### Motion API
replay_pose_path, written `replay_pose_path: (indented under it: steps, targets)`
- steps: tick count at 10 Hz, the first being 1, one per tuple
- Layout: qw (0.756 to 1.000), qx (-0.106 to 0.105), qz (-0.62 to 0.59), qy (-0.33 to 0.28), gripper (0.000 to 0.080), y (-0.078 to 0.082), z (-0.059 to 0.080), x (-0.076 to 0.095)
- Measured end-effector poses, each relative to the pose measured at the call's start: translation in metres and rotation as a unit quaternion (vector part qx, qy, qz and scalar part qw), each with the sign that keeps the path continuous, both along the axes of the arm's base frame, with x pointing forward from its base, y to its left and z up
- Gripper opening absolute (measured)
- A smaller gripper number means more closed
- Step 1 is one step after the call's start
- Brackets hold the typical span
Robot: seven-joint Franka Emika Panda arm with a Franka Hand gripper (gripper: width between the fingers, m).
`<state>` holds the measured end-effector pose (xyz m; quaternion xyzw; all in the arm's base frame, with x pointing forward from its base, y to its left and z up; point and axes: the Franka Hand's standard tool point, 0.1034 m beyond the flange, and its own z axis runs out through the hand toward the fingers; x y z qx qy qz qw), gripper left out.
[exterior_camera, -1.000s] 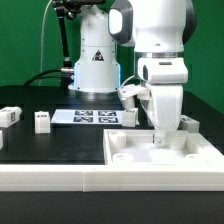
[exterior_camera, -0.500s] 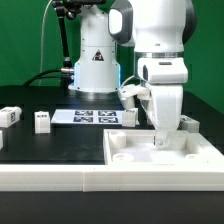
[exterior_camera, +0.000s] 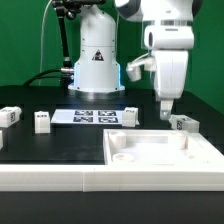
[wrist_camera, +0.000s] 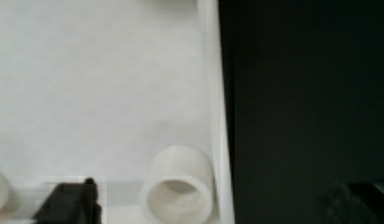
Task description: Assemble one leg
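Several small white legs with marker tags lie on the black table: two at the exterior view's left [exterior_camera: 8, 115] [exterior_camera: 42, 122], one by the marker board [exterior_camera: 128, 116], one at the right [exterior_camera: 182, 123] just behind the large white tray [exterior_camera: 200, 152]. My gripper [exterior_camera: 163, 116] hangs above the tray's far right corner, just left of that right leg, holding nothing. In the wrist view the gripper [wrist_camera: 221, 205] is open; one dark finger [wrist_camera: 68, 200] stands over the tray floor beside a round socket [wrist_camera: 176, 185], the other shows only faintly over the black table.
The marker board [exterior_camera: 95, 117] lies flat behind the tray. A white robot base [exterior_camera: 97, 60] stands at the back, with cables to its left. The tray's raised rim [wrist_camera: 219, 100] runs beneath the gripper.
The gripper has lifted straight up out of the tray's far right corner and now hangs above it. The legs and the tray have not moved.
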<state>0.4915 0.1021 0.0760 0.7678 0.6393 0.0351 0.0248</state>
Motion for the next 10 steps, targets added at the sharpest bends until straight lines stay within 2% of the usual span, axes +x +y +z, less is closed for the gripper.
replay_pose_path:
  steps: [1,3,6,7,8,10]
  targets:
    - [1.0,0.002,-0.015,-0.005,0.0649,0.004,0.005,0.001]
    - [0.999,0.004,-0.036,-0.002,0.0649,0.003,0.001,0.0]
    - [0.987,0.019,-0.162,0.0,0.0649,0.005,0.0,-0.002]
    - [0.966,0.041,-0.255,-0.007,0.0649,0.013,-0.006,-0.013]
    - [0.947,0.048,-0.316,0.0,0.0649,0.021,-0.011,-0.024]
    - [0.906,0.062,-0.419,0.01,0.0649,0.042,-0.015,-0.03]
